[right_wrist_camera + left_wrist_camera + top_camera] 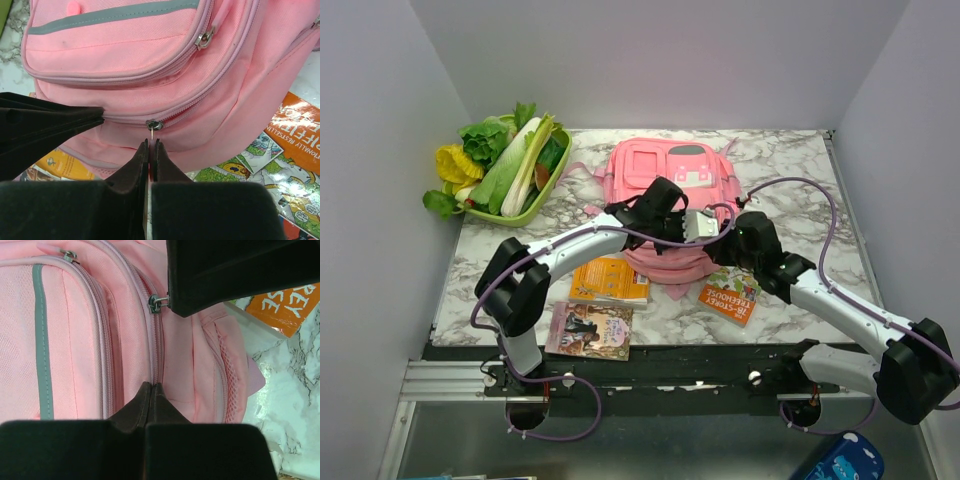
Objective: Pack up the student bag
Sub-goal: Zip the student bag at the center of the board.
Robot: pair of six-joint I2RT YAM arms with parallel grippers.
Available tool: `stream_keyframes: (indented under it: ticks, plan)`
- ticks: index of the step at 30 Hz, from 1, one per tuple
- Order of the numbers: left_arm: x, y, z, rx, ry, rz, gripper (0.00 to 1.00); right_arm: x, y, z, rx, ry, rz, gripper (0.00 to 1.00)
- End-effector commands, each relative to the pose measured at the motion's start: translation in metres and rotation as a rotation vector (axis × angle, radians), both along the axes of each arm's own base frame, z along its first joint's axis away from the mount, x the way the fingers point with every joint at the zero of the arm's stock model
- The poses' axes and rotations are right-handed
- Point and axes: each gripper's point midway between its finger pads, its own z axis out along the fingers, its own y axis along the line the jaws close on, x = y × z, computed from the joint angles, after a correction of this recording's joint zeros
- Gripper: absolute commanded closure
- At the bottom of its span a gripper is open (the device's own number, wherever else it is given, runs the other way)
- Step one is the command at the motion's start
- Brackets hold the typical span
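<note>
Pink fabric of the student bag [670, 165] fills both wrist views; the bag is laid flat at the middle back of the marble counter [800, 215], its near edge overlapping the books. The right gripper [150, 145] is clenched on the thin metal zipper pull [151, 132] of the main compartment, the tab being pinched between its fingertips just below the slider. The left gripper [151, 387] is fully closed, its tips pressed against the same zipper seam a little way along from the slider; whether any fabric is caught between them cannot be told. One bag is counted, and two arms. Three books are seen near the front of the counter: an orange one [610, 280], a photo-covered one [588, 330] and an orange cartoon-covered one [728, 300]. One green tray [520, 215] of leafy vegetables [505, 160] is set at the back left corner.
</note>
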Motion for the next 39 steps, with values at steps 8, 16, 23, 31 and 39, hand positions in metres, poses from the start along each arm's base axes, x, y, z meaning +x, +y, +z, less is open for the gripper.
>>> stream_keyframes:
  ticks: [8, 16, 23, 31, 39]
  plan:
    - [0.010, 0.055, 0.012, 0.088, -0.104, 0.040, 1.00, 0.021, -0.032, 0.005, -0.056, -0.003, -0.083, 0.99]
    - [0.027, 0.101, 0.009, 0.113, -0.075, 0.098, 1.00, 0.037, -0.053, 0.003, -0.134, -0.011, -0.129, 0.99]
    - [0.032, 0.123, 0.019, 0.098, -0.072, 0.140, 1.00, 0.067, -0.068, -0.013, -0.211, 0.016, -0.189, 0.99]
    - [0.021, 0.124, 0.027, 0.060, -0.034, 0.134, 1.00, 0.088, -0.045, -0.012, -0.146, 0.023, -0.119, 0.99]
    - [0.004, 0.053, 0.045, -0.027, -0.060, 0.030, 0.61, 0.072, -0.030, -0.015, -0.061, 0.024, -0.047, 0.99]
